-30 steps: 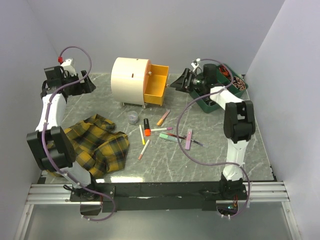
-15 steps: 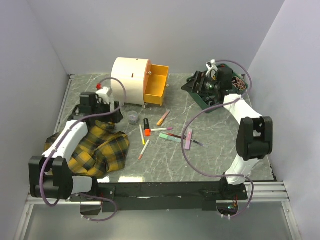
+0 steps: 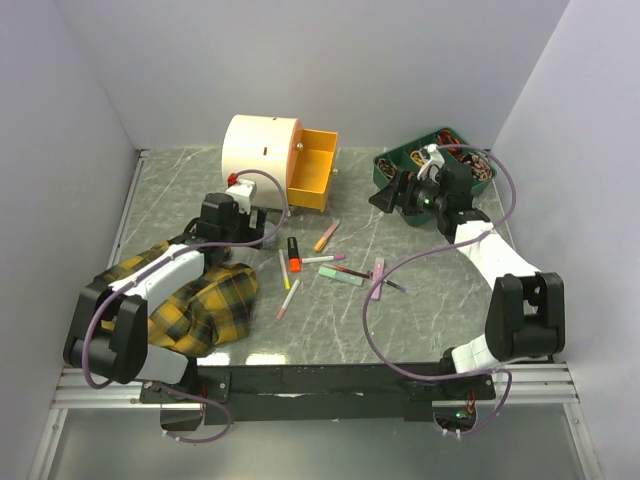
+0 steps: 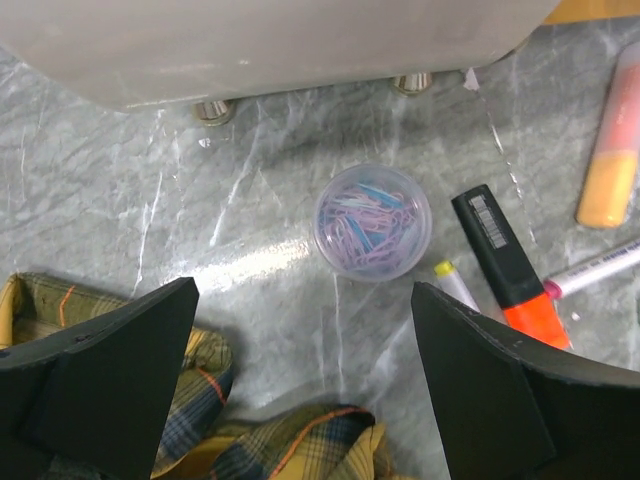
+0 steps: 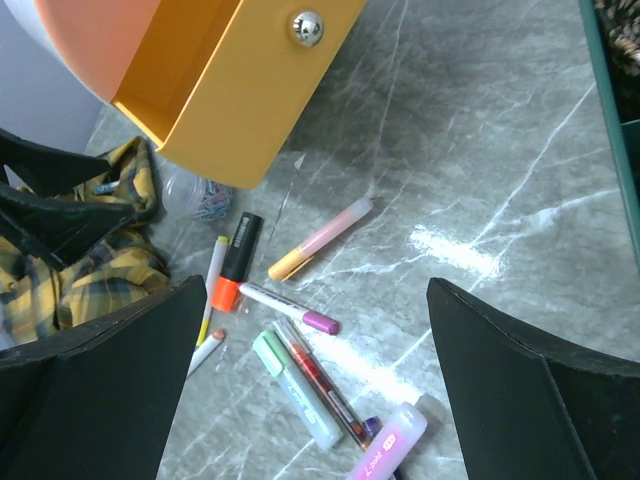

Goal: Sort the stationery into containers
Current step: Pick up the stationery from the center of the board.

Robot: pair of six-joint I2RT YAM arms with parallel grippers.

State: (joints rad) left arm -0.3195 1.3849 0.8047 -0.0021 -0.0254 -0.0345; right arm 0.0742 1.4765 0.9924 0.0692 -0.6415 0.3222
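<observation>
Grey marble table [image 3: 430, 320] carries the stationery: pens and highlighters [image 3: 340, 272] lie scattered in front of the cream chest [image 3: 258, 160], whose orange drawer [image 3: 312, 172] stands pulled out. Left fingers [image 4: 110, 380] hang spread wide over the clear pot [image 4: 372, 221] of paper clips, beside the plaid cloth [image 3: 205, 295]. Right fingers [image 5: 100, 390] are likewise spread and hold nothing, above the markers.

robot lab cell, blank white walls [image 3: 330, 60], marble-patterned table [image 3: 430, 300]
</observation>
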